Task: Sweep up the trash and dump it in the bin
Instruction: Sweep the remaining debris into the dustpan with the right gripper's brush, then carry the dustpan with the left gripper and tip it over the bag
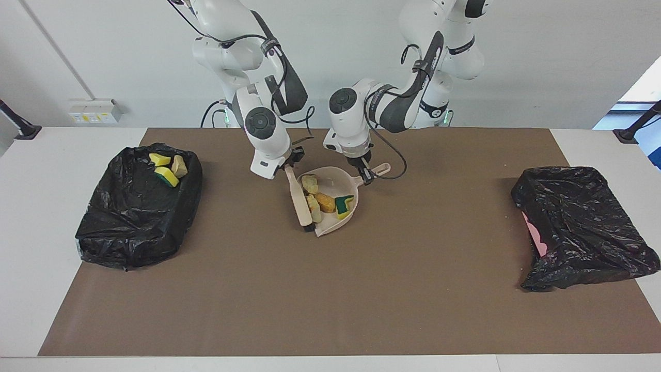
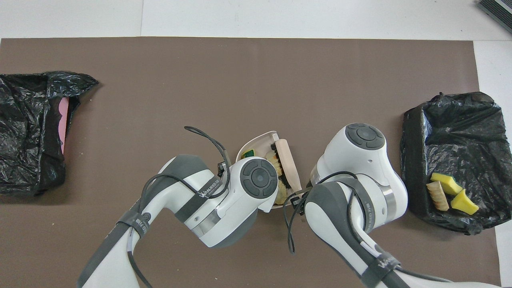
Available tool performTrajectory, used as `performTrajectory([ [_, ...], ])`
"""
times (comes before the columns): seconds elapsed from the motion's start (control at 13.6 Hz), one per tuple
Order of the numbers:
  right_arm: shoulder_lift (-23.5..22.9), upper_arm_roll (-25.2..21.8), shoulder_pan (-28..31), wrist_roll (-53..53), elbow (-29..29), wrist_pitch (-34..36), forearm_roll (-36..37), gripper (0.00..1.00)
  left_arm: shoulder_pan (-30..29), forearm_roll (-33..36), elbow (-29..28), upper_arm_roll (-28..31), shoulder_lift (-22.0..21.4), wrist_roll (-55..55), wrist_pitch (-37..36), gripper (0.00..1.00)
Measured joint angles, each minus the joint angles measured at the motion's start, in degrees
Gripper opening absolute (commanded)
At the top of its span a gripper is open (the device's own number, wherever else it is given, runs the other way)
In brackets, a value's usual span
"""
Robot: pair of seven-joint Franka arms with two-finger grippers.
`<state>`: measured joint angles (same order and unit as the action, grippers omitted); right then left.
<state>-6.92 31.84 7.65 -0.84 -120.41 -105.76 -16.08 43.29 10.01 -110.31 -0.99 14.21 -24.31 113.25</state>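
While right gripper (image 1: 290,164) clamps brush (image 1: 298,199) handle, bristles sit at dustpan (image 1: 338,181) mouth, pale chunk (image 1: 314,207) pressed just inside. Left gripper (image 1: 365,174) pinched tight on dustpan handle. Pan holds bread chunks, green-backed sponge scrap (image 1: 342,203). More trash in black-lined bin (image 1: 137,217) toward right arm's end.

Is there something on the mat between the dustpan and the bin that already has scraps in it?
Nothing visible does. The mat between the dustpan and the bin is bare; only the brush, held by the right gripper, lies along the pan's open edge.
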Motion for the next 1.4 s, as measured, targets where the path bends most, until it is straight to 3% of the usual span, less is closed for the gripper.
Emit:
performTrajectory([
  [0.44,5.4,-0.3,0.5,-0.5,-0.6,3.8,-2.5,0.00,-0.1,0.0,-1.1,0.1,-0.5,0.1,1.7,0.00],
  [0.96,7.7,-0.3,-0.3,-0.3,-3.6,2.6,8.8,0.00,-1.1,0.0,-2.2,0.7,-0.5,-1.7,5.2,0.00],
  [1.18,9.4,-0.2,-2.5,-7.0,-3.4,4.3,11.5,0.00,-1.6,0.0,-2.5,0.8,-0.5,-4.8,6.5,0.00],
  [1.4,14.2,-0.2,-2.8,-13.5,-2.6,7.0,11.5,0.00,-1.8,0.0,-2.5,0.9,-0.5,-7.4,7.0,0.00],
])
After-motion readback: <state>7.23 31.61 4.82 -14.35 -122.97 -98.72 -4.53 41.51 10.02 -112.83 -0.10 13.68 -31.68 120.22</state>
